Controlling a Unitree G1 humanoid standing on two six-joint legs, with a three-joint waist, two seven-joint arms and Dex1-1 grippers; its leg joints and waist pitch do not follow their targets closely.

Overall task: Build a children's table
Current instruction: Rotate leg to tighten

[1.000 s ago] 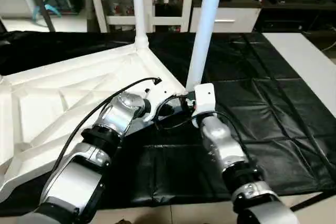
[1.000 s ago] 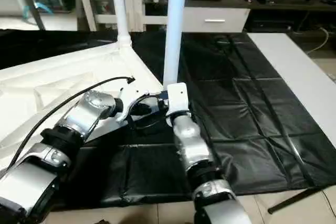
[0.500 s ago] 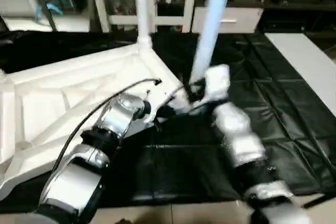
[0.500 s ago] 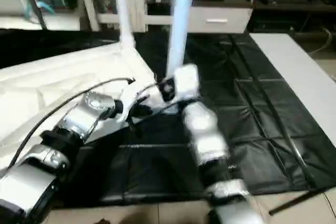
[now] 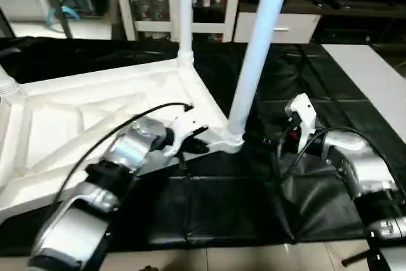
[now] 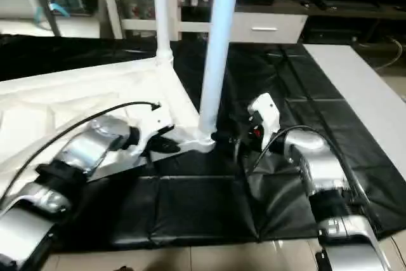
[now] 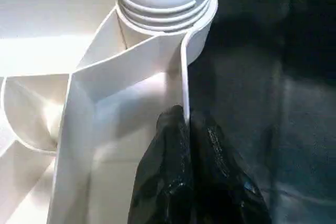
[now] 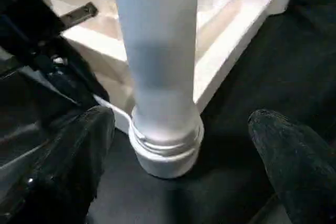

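Note:
The white table top (image 5: 82, 118) lies upside down on the black cover, ribs up. One white leg (image 5: 184, 11) stands in the far corner socket, and another leg (image 5: 257, 49) stands in the near corner socket (image 8: 167, 150). A third leg's base (image 5: 5, 84) shows at the left edge. My left gripper (image 7: 185, 121) is shut on the top's thin rim (image 7: 185, 77), just beside the near socket. My right gripper (image 8: 181, 118) is open wide, its fingers (image 8: 79, 150) apart on either side of the near leg, short of it and not touching.
The black-covered work table (image 5: 317, 68) spreads out to the right of the near leg. A white surface (image 5: 374, 74) borders it at far right. White shelving and a cabinet (image 5: 279, 26) stand behind. A black cable (image 5: 127, 125) loops over my left forearm.
My right gripper has opened, let go of the near leg and drawn back to the right. The left gripper keeps its hold on the rim. The camera has shifted a little.

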